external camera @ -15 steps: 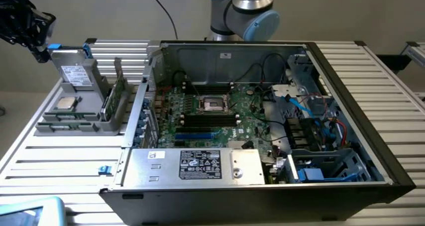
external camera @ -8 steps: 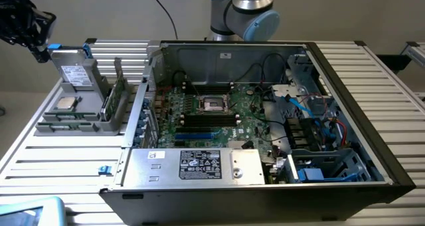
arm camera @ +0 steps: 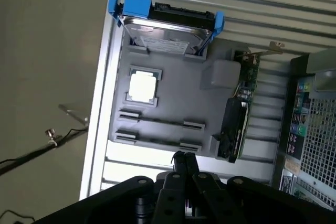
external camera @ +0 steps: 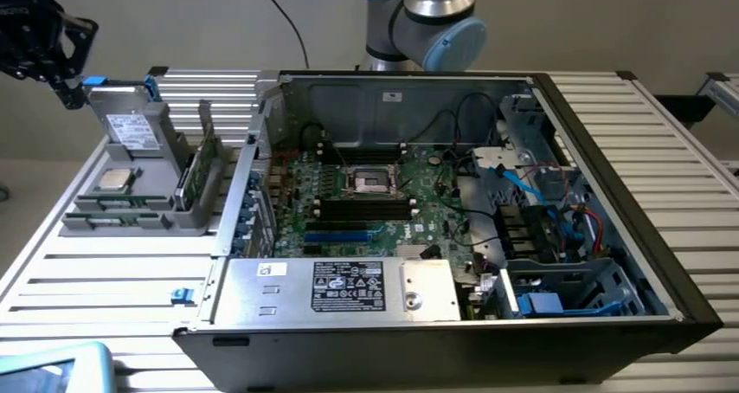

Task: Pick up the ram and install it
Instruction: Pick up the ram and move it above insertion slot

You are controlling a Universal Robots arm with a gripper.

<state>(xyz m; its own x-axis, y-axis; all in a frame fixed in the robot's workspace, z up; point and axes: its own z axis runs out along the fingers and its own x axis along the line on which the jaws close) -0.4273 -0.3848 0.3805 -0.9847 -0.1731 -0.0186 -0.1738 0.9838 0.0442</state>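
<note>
The gripper [arm camera: 184, 156] is black; the parts holder [arm camera: 178, 103] is grey and carries a silver drive [arm camera: 165, 32] with blue handles, a silver processor chip [external camera: 113, 179] and a green circuit card [arm camera: 247, 77] with a black block. The table [external camera: 104, 280] is pale grey, patterned with parallel slats. The computer case [external camera: 462, 350] is black outside and grey metal inside, with a green motherboard [external camera: 421, 190], a silver power supply [external camera: 427, 293] bearing 1 white label with black print, and blue cables [external camera: 514, 185].

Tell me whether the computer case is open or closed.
Open. The computer case has no side panel on top; its motherboard and power supply lie exposed.
</note>
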